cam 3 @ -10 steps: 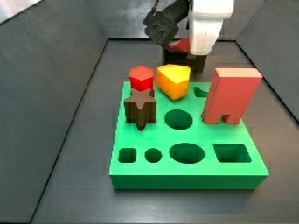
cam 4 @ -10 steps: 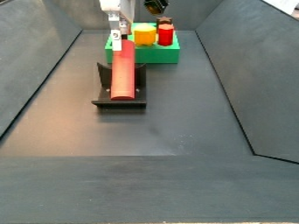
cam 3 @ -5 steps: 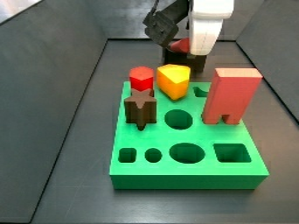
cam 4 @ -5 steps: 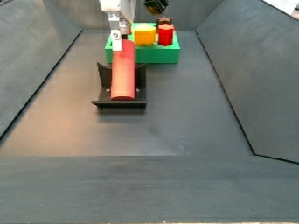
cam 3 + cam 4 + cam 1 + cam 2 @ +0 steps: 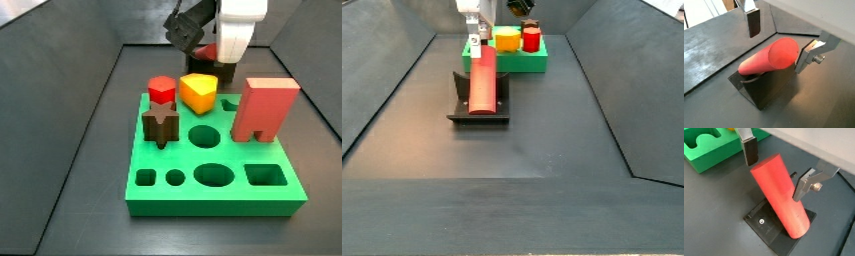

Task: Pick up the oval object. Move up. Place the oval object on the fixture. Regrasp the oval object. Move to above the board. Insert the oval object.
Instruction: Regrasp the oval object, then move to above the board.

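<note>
The oval object (image 5: pixel 777 195), a long smooth red rod, rests tilted on the dark fixture (image 5: pixel 769 224); both side views show it too, as the oval object (image 5: pixel 482 80) on the fixture (image 5: pixel 478 113). My gripper (image 5: pixel 774 180) is open and straddles the rod's raised end. One finger (image 5: pixel 749 152) stands clear of it, the other finger (image 5: pixel 806 184) is close beside it. In a wrist view the rod's oval end (image 5: pixel 774 55) faces the camera between the fingers (image 5: pixel 753 22). The green board (image 5: pixel 214 170) lies just past the fixture, with my gripper (image 5: pixel 214 48) in front of it.
On the board stand a salmon-pink block (image 5: pixel 263 108), a yellow piece (image 5: pixel 198 92), a short red hexagonal peg (image 5: pixel 162 90) and a dark brown star peg (image 5: pixel 160 126). Several holes in the board's near half are open. Sloped grey walls (image 5: pixel 389 90) flank the floor.
</note>
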Controlling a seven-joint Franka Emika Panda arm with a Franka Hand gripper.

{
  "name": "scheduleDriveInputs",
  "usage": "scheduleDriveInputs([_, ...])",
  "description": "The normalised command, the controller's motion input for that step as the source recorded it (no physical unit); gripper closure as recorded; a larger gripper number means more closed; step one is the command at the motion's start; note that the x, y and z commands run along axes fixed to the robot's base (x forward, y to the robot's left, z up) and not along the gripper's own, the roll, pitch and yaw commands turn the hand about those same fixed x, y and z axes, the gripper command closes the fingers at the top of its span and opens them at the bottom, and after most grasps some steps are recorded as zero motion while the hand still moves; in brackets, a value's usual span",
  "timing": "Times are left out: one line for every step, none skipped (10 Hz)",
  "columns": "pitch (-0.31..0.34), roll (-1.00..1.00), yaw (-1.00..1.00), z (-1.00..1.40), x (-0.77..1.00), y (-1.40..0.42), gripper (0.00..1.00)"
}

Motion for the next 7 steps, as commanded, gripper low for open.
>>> scheduleDriveInputs([0.212, -0.02, 0.04, 0.01, 0.08, -0.01, 0.00])
scheduleDriveInputs([0.212, -0.02, 0.04, 0.01, 0.08, -0.01, 0.00])
scheduleDriveInputs([0.212, -0.02, 0.04, 0.01, 0.08, -0.01, 0.00])
scheduleDriveInputs([0.212, -0.02, 0.04, 0.01, 0.08, -0.01, 0.00])
scheduleDriveInputs([0.212, -0.02, 0.04, 0.01, 0.08, -0.01, 0.00])
scheduleDriveInputs([0.000, 0.00, 0.00, 0.17, 0.00, 0.50, 1.00])
scheduleDriveInputs([-0.006, -0.11, 0.15, 1.00, -0.27, 0.06, 1.00])
